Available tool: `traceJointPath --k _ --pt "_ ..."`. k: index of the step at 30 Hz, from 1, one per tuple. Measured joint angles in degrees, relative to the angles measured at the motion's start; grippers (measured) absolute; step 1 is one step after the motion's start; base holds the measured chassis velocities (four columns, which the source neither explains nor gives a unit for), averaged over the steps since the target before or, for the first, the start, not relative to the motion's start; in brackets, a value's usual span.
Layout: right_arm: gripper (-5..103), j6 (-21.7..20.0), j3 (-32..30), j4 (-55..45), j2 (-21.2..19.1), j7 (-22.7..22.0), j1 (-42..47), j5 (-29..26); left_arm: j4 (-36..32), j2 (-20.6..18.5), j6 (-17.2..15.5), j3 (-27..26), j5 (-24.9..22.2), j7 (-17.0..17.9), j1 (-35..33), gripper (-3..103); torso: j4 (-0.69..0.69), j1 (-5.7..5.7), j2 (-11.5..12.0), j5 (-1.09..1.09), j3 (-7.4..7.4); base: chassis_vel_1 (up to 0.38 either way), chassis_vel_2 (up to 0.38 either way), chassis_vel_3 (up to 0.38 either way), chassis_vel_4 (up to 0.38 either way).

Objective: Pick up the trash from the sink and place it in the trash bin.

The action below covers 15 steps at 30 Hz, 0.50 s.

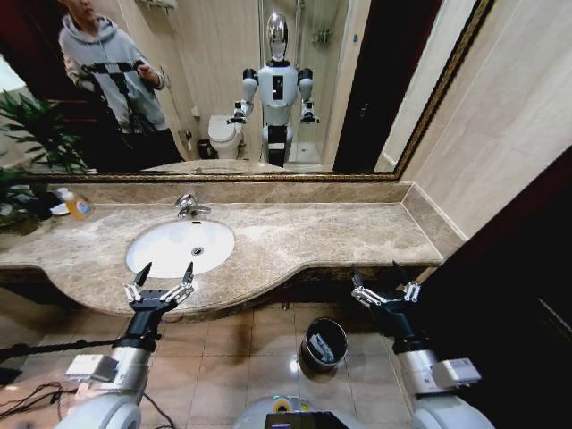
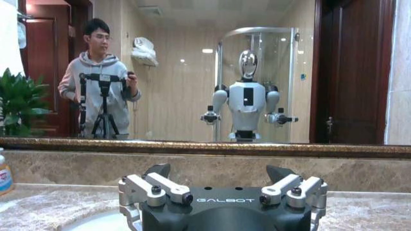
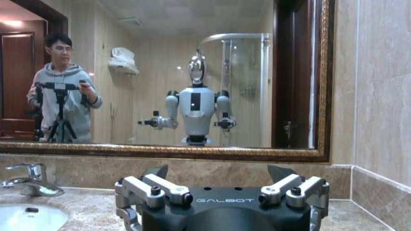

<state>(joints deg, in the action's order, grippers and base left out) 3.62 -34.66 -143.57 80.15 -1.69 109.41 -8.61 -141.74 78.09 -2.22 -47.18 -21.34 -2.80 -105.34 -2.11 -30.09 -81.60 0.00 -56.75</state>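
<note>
sink [image 1: 152, 251] basin open from above, faucet [image 1: 189, 206] behind it, trash bin [image 1: 323, 342] mouth unobstructed below counter edge [image 1: 268, 290]

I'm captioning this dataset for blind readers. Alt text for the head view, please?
Both open grippers, left and right, hover at the marble counter's front edge; the left is by the white sink, which looks bare. The black trash bin stands on the floor tiles between the arms.

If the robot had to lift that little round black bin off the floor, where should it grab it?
Probably its rim: pinch one wall of the small round black bin from straight above. It stands upright on the floor tiles with its mouth open upward.
</note>
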Motion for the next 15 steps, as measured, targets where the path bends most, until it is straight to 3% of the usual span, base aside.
traceJointPath --k 15 --pt "100 0.05 0.01 0.23 0.0 0.01 -0.02 0.0 0.0 0.0 0.0 0.0 0.0 0.0 0.0 100 0.0 0.0 0.0 0.0 0.0 0.0 0.0 0.0 0.0"
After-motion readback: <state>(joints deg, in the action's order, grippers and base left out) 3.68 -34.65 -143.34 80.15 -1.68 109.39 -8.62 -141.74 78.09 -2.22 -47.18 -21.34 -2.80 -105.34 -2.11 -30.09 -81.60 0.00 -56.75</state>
